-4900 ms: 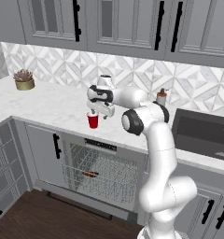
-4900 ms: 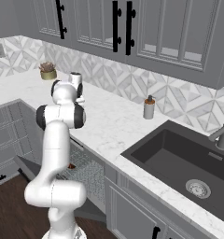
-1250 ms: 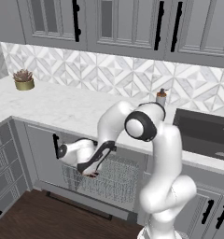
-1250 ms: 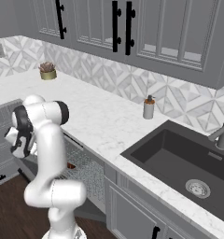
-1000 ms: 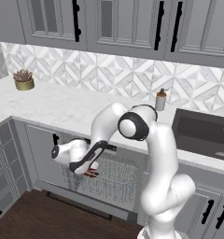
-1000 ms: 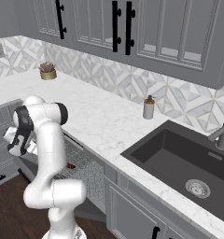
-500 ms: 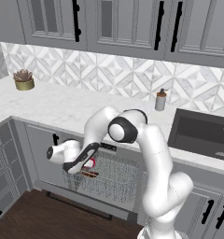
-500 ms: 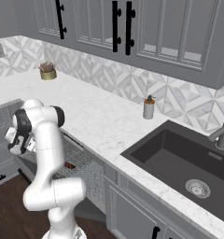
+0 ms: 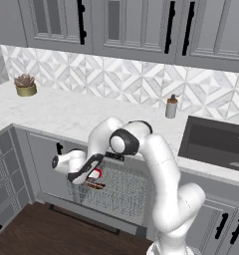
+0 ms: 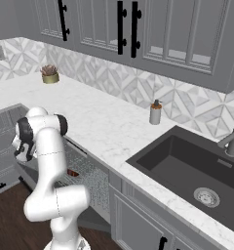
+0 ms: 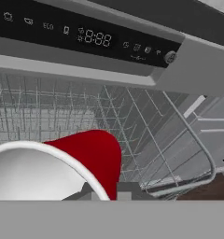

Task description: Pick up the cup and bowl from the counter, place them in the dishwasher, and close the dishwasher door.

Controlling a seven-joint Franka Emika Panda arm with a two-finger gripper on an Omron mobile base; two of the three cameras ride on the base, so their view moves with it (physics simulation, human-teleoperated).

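My gripper (image 9: 90,174) is shut on the red cup (image 9: 95,174) and holds it low over the front left of the dishwasher's grey wire rack (image 9: 119,191). Up close in the hand view, the cup (image 11: 96,156) shows its white rim and inside, with the rack (image 11: 132,126) and the dark control strip (image 11: 86,35) behind it. The dark reddish-brown bowl (image 9: 97,186) lies in the rack just below the cup; the right base view also catches the bowl (image 10: 72,173). The dishwasher door (image 9: 86,217) hangs open, folded down. The white marble counter (image 9: 66,114) runs above.
A grey soap dispenser (image 9: 171,106) stands at the back of the counter near the dark sink (image 9: 216,144). A small potted plant (image 9: 25,85) sits at the far left. Grey cabinets flank the dishwasher, and dark wood floor lies in front.
The cup has come off the counter in my gripper and down to the dishwasher. Over the last second the hand has stayed nearly still over the rack.
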